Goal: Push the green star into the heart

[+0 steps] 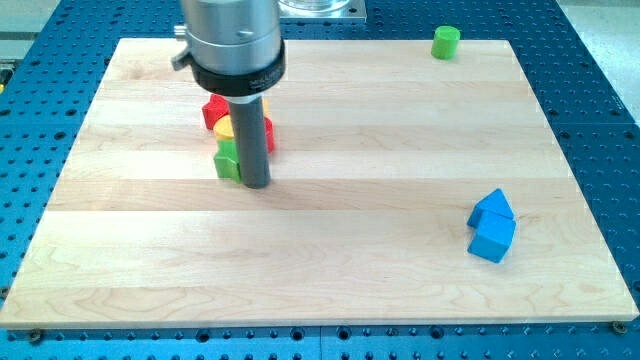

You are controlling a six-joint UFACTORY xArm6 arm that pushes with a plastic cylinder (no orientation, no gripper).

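Observation:
My tip (257,184) rests on the wooden board left of the view's centre, about halfway down. A green block (227,160), partly hidden by the rod, sits just left of the tip and touches it; its star shape cannot be fully made out. Right above it lies a cluster: a red block (215,109), likely the heart, a yellow block (227,127) and another red piece (269,137) showing right of the rod. The green block touches the cluster's lower edge. The rod hides the cluster's middle.
A green cylinder (446,42) stands at the board's top edge on the right. Two blue blocks (492,227) lie together at the lower right. The wooden board (350,260) sits on a blue perforated table (600,80).

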